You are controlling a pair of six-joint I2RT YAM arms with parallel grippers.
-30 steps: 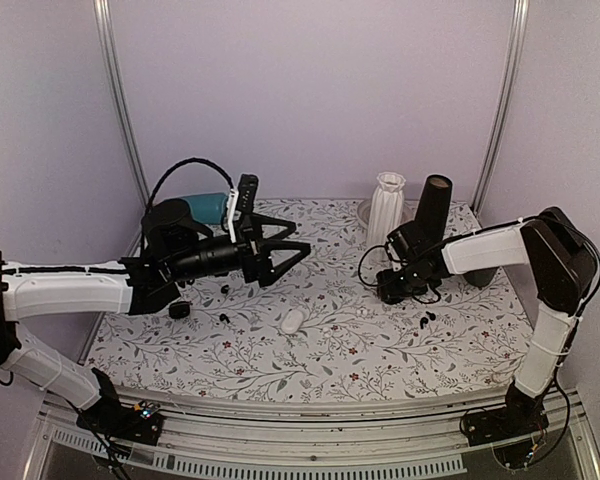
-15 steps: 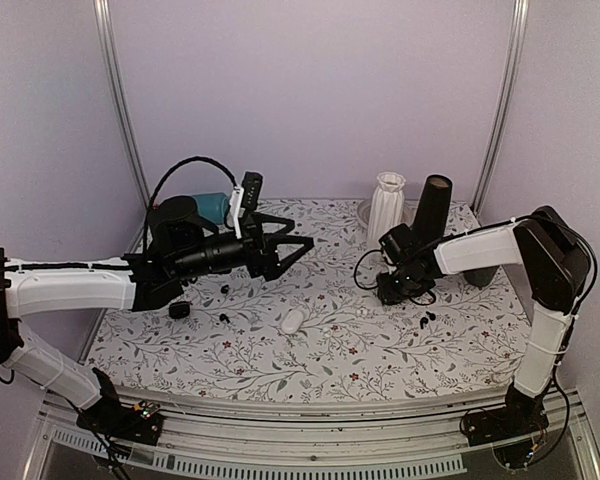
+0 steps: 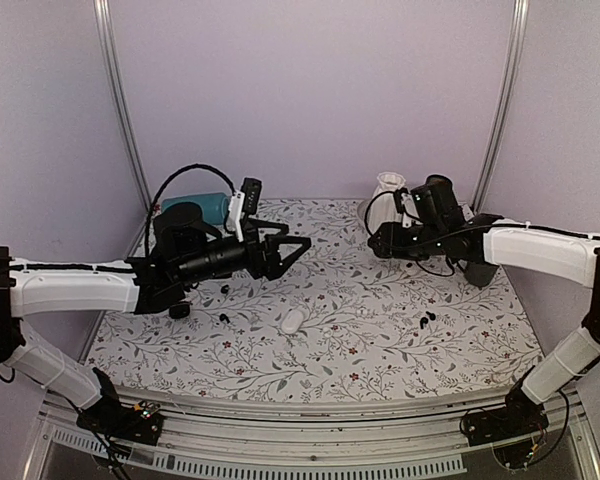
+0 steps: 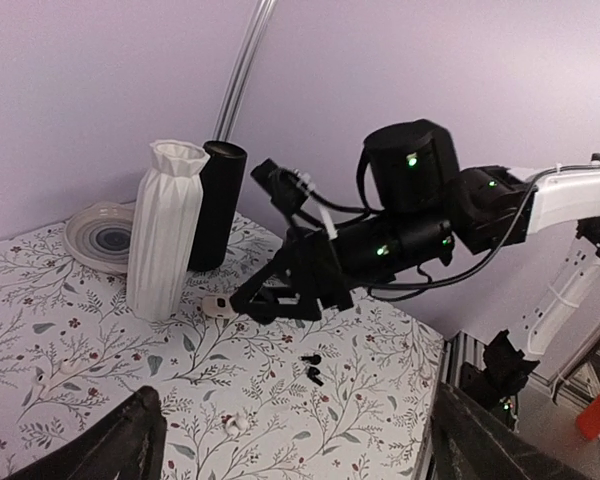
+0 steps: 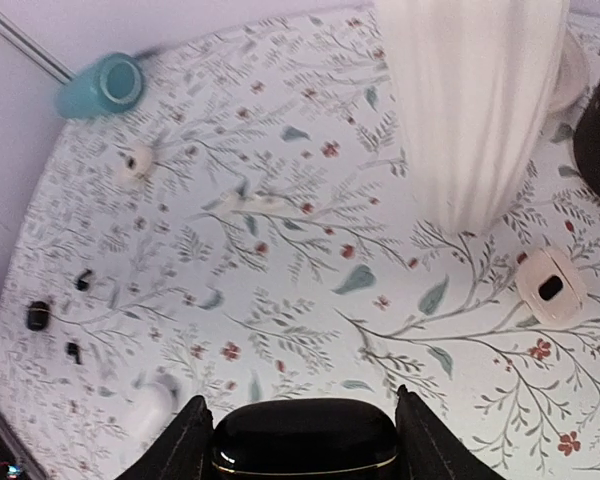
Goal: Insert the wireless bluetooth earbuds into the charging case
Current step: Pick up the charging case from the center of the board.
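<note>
**Right arm hoists black case while earbuds wait on the cloth**

Swinging up and back from the tabletop in the past second, the right gripper (image 5: 301, 410) now hangs beside the white ribbed vase (image 3: 385, 195) at the rear of the flowered table (image 3: 360, 350). Its fingers are pressed against both sides of a glossy black charging case (image 5: 303, 452). The thin gold seam suggests the lid is down.

The left gripper (image 3: 292, 255) has barely shifted. It hovers over the left half of the table, spread wide and empty, pointing toward the centre.

None of the buds is in a case yet. One pair of black earbuds (image 3: 425, 318) lies on the cloth at the right front, well apart from the raised case. Two more black buds (image 3: 223, 288) lie on the left side under the left arm, near a second small black case (image 3: 180, 310). A closed white case (image 3: 292, 321) rests near the centre front, and an open white case (image 5: 550, 285) sits just beside the vase.

Lifting the case off the table probably presents it to the waiting left gripper. The wide-spread fingers look ready to steady it or help open the lid before any bud goes in.
</note>
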